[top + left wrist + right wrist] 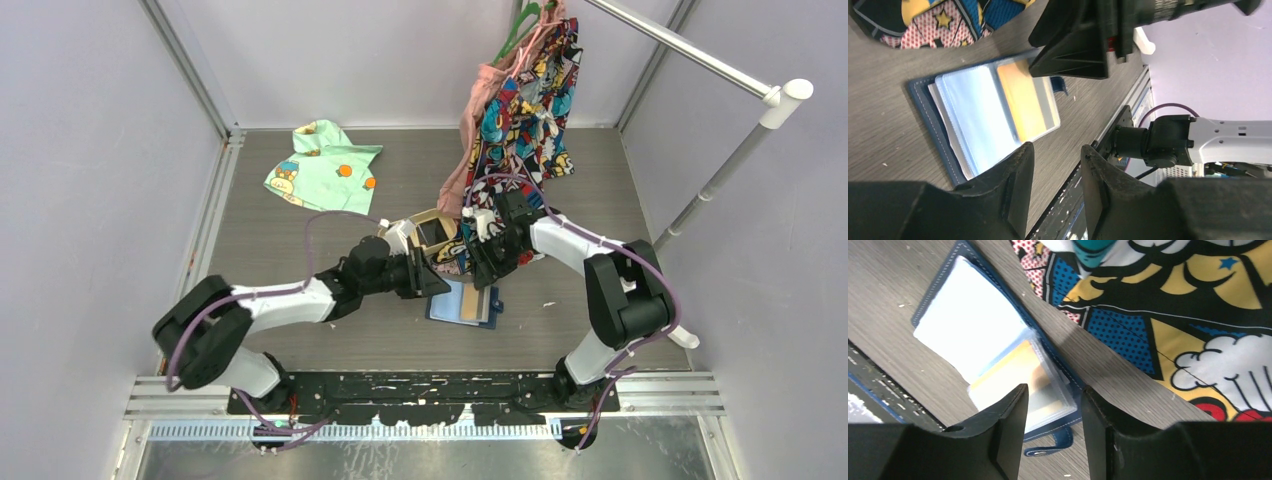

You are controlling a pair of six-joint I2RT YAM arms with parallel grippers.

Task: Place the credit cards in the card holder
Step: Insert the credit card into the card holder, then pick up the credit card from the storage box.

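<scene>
The card holder (pixel 461 305) lies open on the table, navy-blue with glossy pale pockets (pixel 975 112). An orange-yellow credit card (pixel 1024 99) sits inside one clear pocket, also visible in the right wrist view (pixel 1007 376). The snap tab (pixel 1049 451) sticks out from the holder's edge. My left gripper (pixel 1057 151) hovers open and empty at the holder's left edge (pixel 438 282). My right gripper (pixel 1053 390) is open and empty just above the holder's far side (pixel 487 280). The right gripper's fingers (pixel 1073 50) show at the top of the left wrist view.
A tan oval tray (pixel 415 222) with something dark and flat in it stands just behind the grippers. A comic-print garment (pixel 528 105) hangs from a rail (pixel 690 52) and drapes to the table. A green garment (pixel 322 166) lies at the back left.
</scene>
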